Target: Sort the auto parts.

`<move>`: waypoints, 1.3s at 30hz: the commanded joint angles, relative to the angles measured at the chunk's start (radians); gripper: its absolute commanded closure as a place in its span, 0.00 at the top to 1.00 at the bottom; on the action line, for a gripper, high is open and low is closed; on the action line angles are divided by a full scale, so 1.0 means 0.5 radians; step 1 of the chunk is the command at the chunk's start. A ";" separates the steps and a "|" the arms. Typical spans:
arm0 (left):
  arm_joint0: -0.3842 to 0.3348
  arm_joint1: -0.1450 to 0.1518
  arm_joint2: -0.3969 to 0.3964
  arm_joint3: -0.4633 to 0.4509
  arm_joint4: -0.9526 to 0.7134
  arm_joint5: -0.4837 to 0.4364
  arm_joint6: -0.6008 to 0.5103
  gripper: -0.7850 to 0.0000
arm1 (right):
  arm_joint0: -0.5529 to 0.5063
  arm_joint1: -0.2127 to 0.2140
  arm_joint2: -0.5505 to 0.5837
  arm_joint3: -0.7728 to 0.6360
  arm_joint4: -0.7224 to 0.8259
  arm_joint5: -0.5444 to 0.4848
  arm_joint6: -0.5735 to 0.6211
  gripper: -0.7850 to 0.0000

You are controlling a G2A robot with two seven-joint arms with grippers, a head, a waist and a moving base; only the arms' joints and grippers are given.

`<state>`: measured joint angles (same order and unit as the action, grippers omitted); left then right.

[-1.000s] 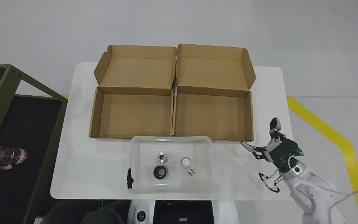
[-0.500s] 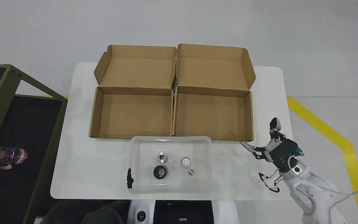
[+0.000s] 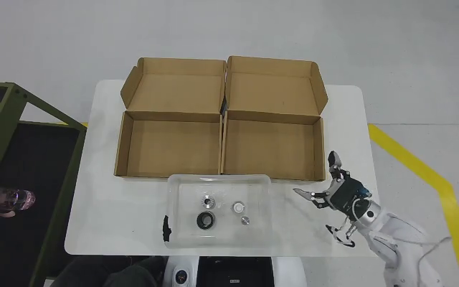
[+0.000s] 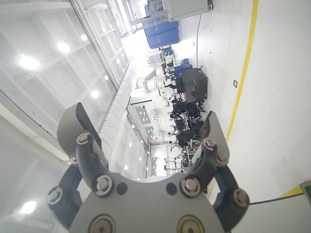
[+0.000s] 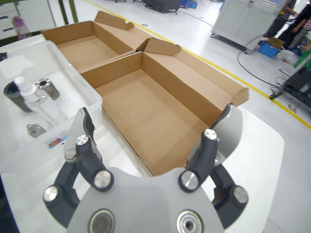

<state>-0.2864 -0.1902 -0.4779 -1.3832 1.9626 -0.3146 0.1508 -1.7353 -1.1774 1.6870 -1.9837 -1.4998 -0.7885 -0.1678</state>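
Note:
A clear plastic bin (image 3: 219, 177) at the table's front middle holds a dark ring-shaped part (image 3: 206, 221), a metal collet (image 3: 206, 200), a small white bottle (image 3: 237, 207) and a small metal piece (image 3: 244, 219). The right wrist view shows the same bin (image 5: 73, 70) with the dark part (image 5: 15, 95), collet (image 5: 47, 88) and bottle (image 5: 31, 98). My right gripper (image 3: 315, 174) hovers open and empty right of the bin, by the right box's front corner; its own view shows it (image 5: 156, 111) facing that box. My left gripper (image 4: 145, 112) is open, empty, and faces the hall.
Two open, empty cardboard boxes stand side by side behind the bin, the left one (image 3: 172, 147) and the right one (image 3: 271, 149). A small black object (image 3: 167, 229) lies at the bin's front left corner. A green cart (image 3: 29, 143) stands left of the white table (image 3: 107, 208).
My right gripper has moved left from the table's right edge toward the bin and the right box's corner. The parts and boxes have stayed put.

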 commanded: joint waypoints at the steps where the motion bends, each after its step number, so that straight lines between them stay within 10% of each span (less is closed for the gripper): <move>1: 0.000 0.000 0.000 0.000 0.000 0.000 0.000 1.00 | 0.034 0.007 -0.037 -0.017 -0.001 -0.087 0.068 1.00; 39: 0.000 0.000 0.000 0.000 0.000 0.000 0.000 1.00 | 0.572 0.023 -1.072 -0.016 -0.061 -0.376 0.945 1.00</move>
<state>-0.2864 -0.1902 -0.4779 -1.3832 1.9626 -0.3146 0.1508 -1.4536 -1.1660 1.1555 -1.9975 -1.5335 -0.9801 0.2958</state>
